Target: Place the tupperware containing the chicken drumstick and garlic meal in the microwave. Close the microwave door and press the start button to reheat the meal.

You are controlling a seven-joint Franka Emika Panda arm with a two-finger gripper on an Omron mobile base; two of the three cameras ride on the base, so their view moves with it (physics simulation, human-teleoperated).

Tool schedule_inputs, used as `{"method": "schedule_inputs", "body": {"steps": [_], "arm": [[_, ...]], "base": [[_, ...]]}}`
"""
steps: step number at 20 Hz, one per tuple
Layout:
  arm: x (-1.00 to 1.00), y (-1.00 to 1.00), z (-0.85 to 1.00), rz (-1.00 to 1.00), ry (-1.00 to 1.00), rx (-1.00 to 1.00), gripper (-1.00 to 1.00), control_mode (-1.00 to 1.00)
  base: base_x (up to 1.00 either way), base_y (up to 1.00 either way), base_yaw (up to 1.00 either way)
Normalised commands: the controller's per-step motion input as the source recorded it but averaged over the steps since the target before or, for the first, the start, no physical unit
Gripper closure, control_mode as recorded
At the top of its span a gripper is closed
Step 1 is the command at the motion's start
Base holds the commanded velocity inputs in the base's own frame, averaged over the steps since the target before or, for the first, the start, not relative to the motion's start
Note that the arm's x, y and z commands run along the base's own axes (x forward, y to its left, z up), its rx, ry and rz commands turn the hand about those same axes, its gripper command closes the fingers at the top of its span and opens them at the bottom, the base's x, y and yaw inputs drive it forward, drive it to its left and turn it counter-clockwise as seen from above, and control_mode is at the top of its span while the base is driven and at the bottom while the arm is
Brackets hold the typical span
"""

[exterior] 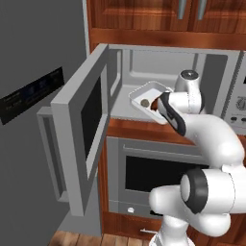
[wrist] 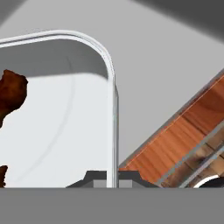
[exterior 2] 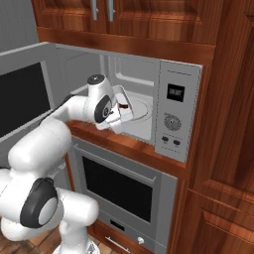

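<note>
From the left base view, the tupperware (exterior: 146, 98) sits tipped at the open mouth of the microwave (exterior: 168, 62), partly over the cavity floor. The garlic (exterior: 144, 103) lies inside it. The end effector (exterior: 161, 106) is at the tray's near right edge, so the tray reaches away from it, left and into the box. The microwave door (exterior: 81, 134) swings wide open to the left.

From the right base view, the end effector (exterior 2: 119, 111) is at the cavity's front with the tray (exterior 2: 124, 106) tilted against it. The deep part of the cavity lies farther in and right.

In the hand view, the two fingertips (wrist: 127, 177) are nearly shut, pinching the tray's rim (wrist: 113, 131) between them. The chicken drumstick (wrist: 11, 94) lies to the left, across the tray floor.
</note>
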Motion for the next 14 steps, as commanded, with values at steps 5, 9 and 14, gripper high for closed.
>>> {"method": "schedule_inputs", "body": {"steps": [5,9,14], "arm": [[0.64,-0.24,-0.12,-0.01,0.00,0.00,1.00,-1.00],[0.68,-0.25,-0.03,0.00,0.00,0.00,1.00,-1.00],[0.66,-0.21,0.00,-0.01,0.00,0.00,1.00,-1.00]], "base": [[0.00,0.00,0.00],[0.00,0.00,0.00],[0.00,0.00,0.00]]}}
